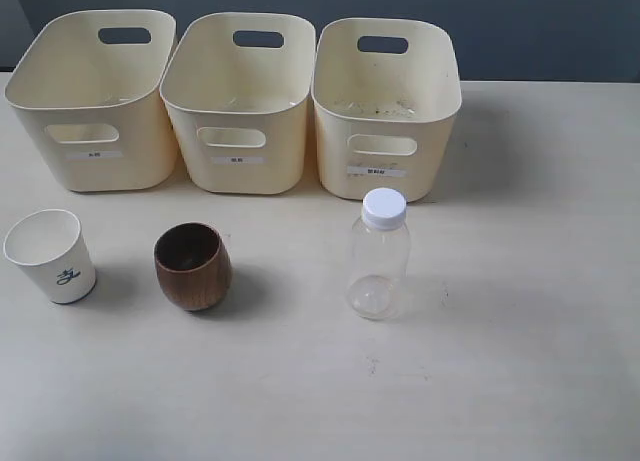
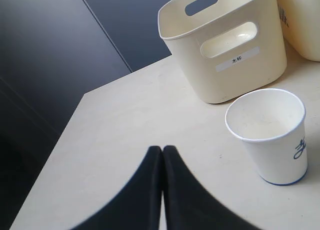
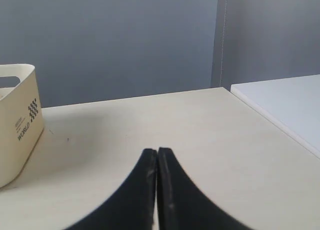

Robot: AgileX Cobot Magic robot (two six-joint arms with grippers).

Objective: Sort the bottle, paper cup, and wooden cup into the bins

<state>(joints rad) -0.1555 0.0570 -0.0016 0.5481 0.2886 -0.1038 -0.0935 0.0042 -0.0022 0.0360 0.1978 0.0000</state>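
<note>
Three cream bins stand in a row at the back: left bin (image 1: 95, 166), middle bin (image 1: 240, 171), right bin (image 1: 385, 176). In front of them the white paper cup (image 1: 52, 257) stands upright at the left, the brown wooden cup (image 1: 193, 267) beside it, and the clear bottle (image 1: 378, 256) with a white cap to the right. Neither arm shows in the exterior view. My left gripper (image 2: 162, 149) is shut and empty, a short way from the paper cup (image 2: 270, 135), with the left bin (image 2: 225, 55) behind. My right gripper (image 3: 157, 151) is shut and empty over bare table.
The table's left edge (image 2: 70, 120) drops off to a dark floor. A bin's side wall (image 3: 17, 140) with printed text shows in the right wrist view, and a white surface (image 3: 285, 100) adjoins the table there. A grey wall stands behind the bins.
</note>
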